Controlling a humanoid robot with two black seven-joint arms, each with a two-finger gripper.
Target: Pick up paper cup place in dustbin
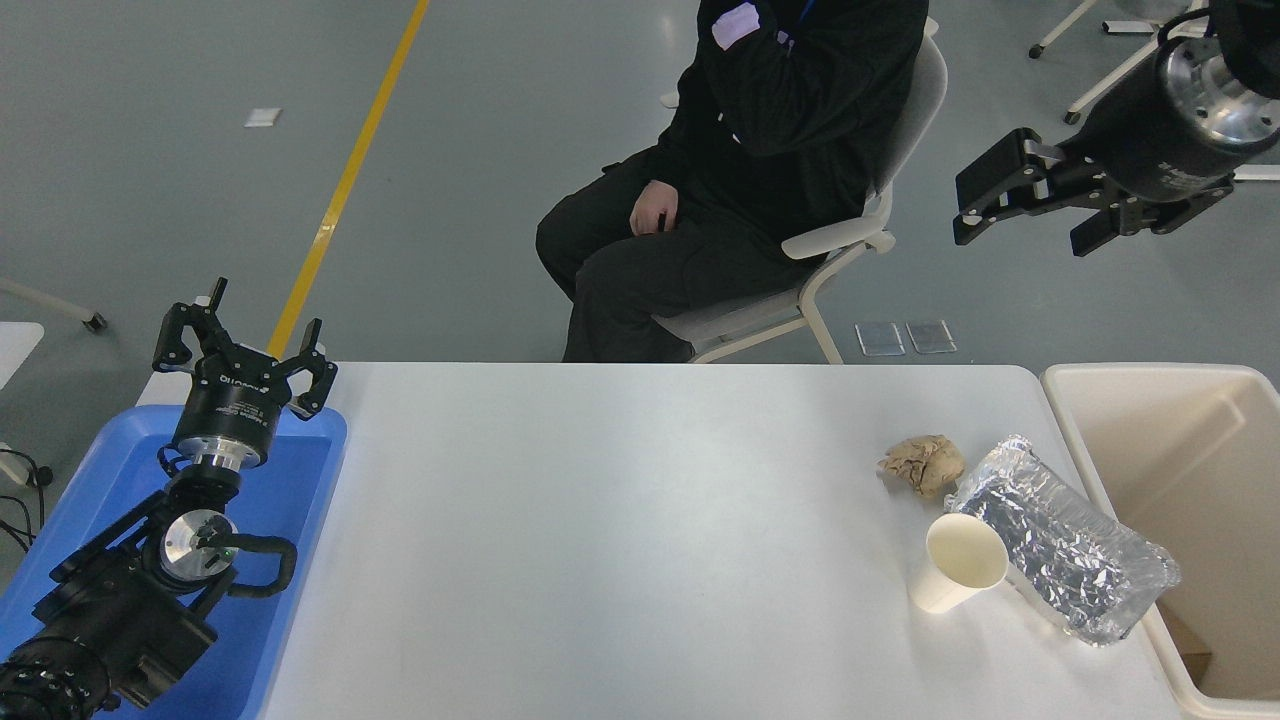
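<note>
The paper cup (957, 576) is plain cream-white and stands on the white table (620, 540) at the right, its open mouth tilted toward the camera, touching the silver foil bag (1065, 540). The beige dustbin (1180, 520) stands just past the table's right edge. My right gripper (1020, 210) is open and empty, high up at the upper right, beyond the table's far edge and far from the cup. My left gripper (245, 335) is open, parked at the lower left over the blue tray (300, 480).
A crumpled brown paper ball (925, 464) lies just behind the cup. A person in black sits on a grey chair (800, 300) at the far side, top centre. A yellow line runs across the grey floor at the upper left.
</note>
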